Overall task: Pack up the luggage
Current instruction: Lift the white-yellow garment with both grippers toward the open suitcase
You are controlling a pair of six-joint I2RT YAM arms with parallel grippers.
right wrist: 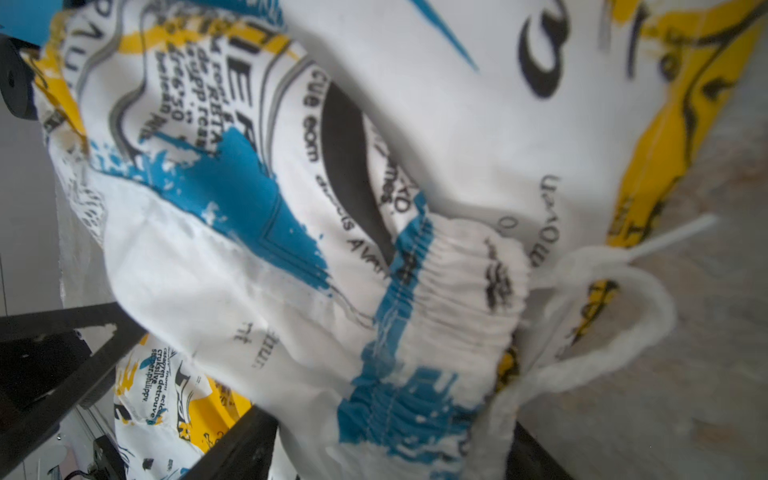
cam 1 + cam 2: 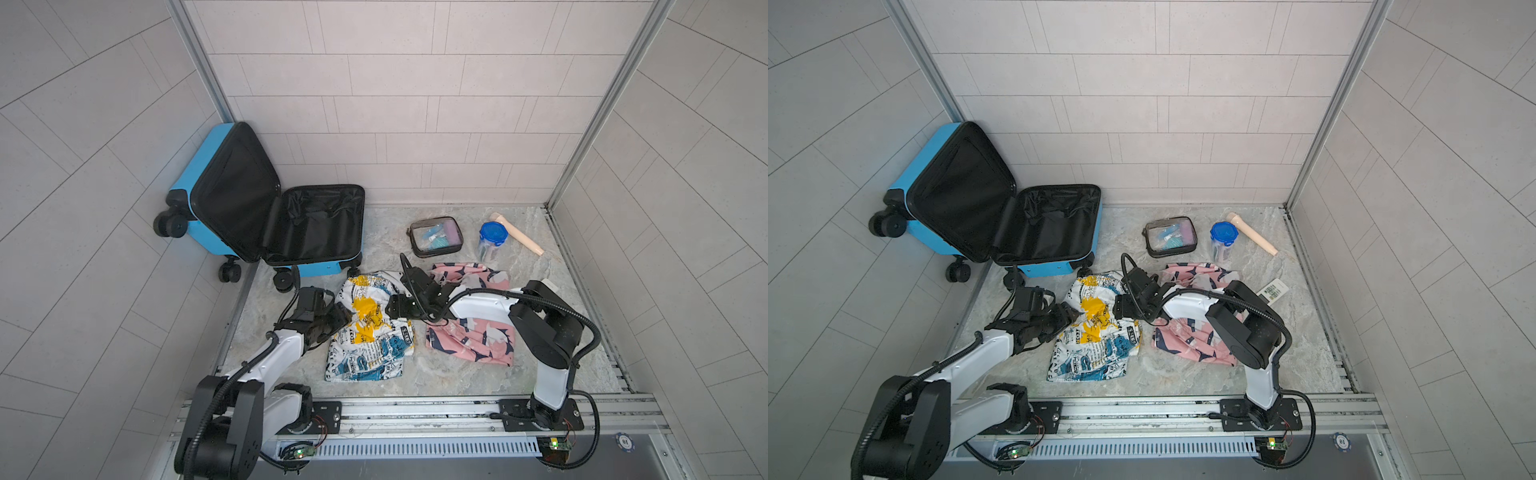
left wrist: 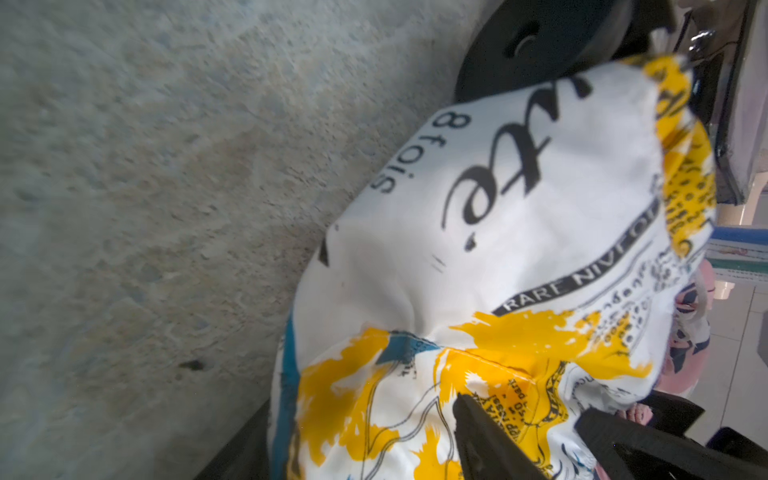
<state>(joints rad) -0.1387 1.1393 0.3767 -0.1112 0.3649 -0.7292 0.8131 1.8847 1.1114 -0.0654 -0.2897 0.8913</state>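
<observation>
So the bright-blue hard-shell suitcase (image 2: 249,199) sits open just beyond the left tool (image 2: 343,313). The white cloth shorts with yellow-and-blue newsprint pattern (image 2: 370,332) lie between it and the right tool (image 2: 392,307). Both tools' jaws straddle bunched cloth, can't tell if they're actually pinching.

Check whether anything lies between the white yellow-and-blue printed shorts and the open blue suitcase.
Nothing loose does. Only bare marble tabletop separates the white printed fabric shorts from the bright-blue hard-shell suitcase; its near wall and black wheels face them, so they likely need lifting over.
</observation>
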